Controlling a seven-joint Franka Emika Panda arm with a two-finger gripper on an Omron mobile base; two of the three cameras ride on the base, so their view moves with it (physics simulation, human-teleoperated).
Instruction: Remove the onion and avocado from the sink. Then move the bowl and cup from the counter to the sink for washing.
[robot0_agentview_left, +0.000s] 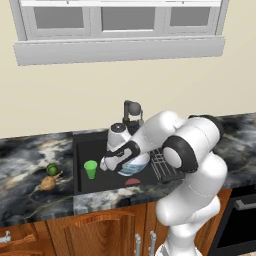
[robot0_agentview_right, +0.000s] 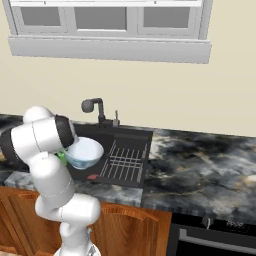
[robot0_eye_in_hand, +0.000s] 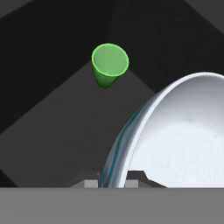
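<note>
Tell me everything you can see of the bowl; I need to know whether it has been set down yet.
The bowl is wide, round and white inside, with blue bands under the rim. It looks glazed and is empty. The pincer grips its rim edge, holding it above the black sink basin. It seems not yet set down. The green cup stands apart to its side.

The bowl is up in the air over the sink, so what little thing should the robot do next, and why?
Probably lower it a little and then let go. The gripper pinches the rim of the bowl, which hangs above the floor of the sink. The cup already stands inside, and the onion and avocado lie on the counter, so only the bowl is left.
</note>
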